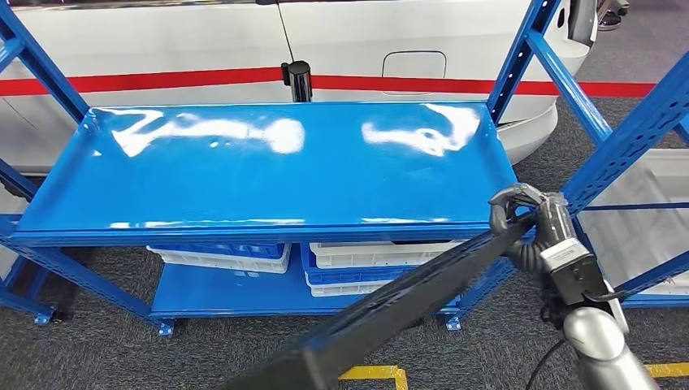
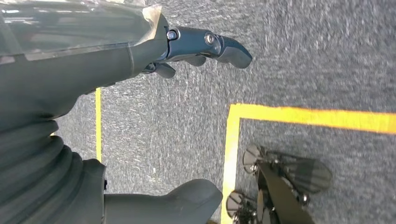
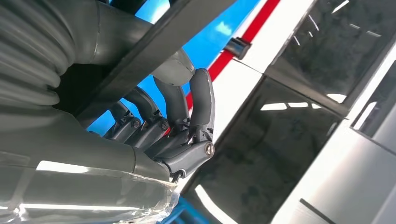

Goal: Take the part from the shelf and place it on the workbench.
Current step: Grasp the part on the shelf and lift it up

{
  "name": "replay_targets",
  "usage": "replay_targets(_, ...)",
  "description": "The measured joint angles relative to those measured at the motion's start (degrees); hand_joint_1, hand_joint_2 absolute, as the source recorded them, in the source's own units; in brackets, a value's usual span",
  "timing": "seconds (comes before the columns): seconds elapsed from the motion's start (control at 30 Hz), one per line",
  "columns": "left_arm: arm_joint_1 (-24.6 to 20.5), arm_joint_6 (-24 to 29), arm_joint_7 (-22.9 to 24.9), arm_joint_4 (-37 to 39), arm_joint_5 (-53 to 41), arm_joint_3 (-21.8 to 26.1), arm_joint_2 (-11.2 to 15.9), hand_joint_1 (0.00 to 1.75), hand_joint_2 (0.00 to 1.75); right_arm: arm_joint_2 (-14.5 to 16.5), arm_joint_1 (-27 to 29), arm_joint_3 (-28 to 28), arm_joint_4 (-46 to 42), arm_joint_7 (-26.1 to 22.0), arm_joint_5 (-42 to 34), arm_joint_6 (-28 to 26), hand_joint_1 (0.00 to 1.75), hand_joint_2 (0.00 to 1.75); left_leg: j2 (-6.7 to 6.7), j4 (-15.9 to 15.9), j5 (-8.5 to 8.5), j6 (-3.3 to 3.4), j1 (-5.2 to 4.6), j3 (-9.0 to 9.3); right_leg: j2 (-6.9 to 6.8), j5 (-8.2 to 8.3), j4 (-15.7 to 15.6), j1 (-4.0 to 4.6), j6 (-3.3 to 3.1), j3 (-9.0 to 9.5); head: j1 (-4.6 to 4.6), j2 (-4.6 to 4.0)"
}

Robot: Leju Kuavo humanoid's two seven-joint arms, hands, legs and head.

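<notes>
Right hand (image 1: 528, 223) grips one end of a long black part (image 1: 398, 305) at four o'clock of the blue shelf (image 1: 268, 162); left hand (image 2: 201, 49) hangs open over grey floor (image 2: 303, 60).

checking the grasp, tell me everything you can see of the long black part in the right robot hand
The long black part is a straight, flat-sided bar, dark and matte, like plastic or painted metal. It slants from the bottom of the head view up to the right robot hand, whose fingers curl around its upper end. It is held in the air in front of the blue shelf, touching nothing else visible. Its lower end runs out of frame.
</notes>
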Motion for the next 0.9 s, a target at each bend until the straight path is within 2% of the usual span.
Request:
replay_targets(0.17, 0.0, 1.1, -0.2, 0.0, 0.2, 1.4, 0.5, 0.00, 1.75, -4.4, 4.6, -4.8, -1.4, 0.7, -3.5, 1.1, 1.75, 1.75, -0.06, 0.0, -0.06, 0.09, -0.03, 0.02, -0.16, -0.09, 0.0, -0.05, 0.13, 0.07, 0.01, 0.00)
replay_targets(0.27, 0.1, 1.9, 1.2, 0.0, -1.0, 1.6, 1.0, 0.00, 1.75, -5.8, 8.6, -8.2, -3.8, 0.8, -4.1, 1.3, 1.75, 1.75, -0.11, 0.0, -0.11, 0.17, -0.07, 0.02, -0.26, -0.13, 0.0, -0.05, 0.21, 0.13, -0.01, 0.01)
replay_targets(0.43, 0.1, 2.3, 1.9, 0.0, -1.6, 1.6, 1.2, 0.00, 1.75, -5.9, 10.1, -9.3, -4.8, 0.9, -4.1, 1.4, 1.75, 1.75, -0.10, 0.0, -0.14, 0.21, -0.08, 0.04, -0.24, -0.14, 0.0, -0.05, 0.21, 0.13, -0.02, 0.00)
replay_targets(0.6, 0.0, 2.5, 2.6, 0.0, -2.0, 1.6, 1.4, 0.00, 1.75, -5.3, 15.0, -11.4, -8.1, 0.1, -2.6, 0.9, 1.75, 1.75, -0.06, 0.0, -0.16, 0.22, -0.06, 0.05, -0.25, -0.16, 0.0, -0.04, 0.19, 0.11, -0.01, 0.00)
replay_targets(0.9, 0.0, 1.2, 2.0, 0.0, -2.6, 1.6, 1.0, 0.00, 1.75, -3.5, 17.5, -12.0, -9.2, -0.4, -2.1, 0.4, 1.75, 1.75, -0.05, 0.1, -0.36, 0.48, -0.35, 0.14, -0.25, -0.26, -0.1, -0.36, 0.42, 0.25, -0.01, 0.00)
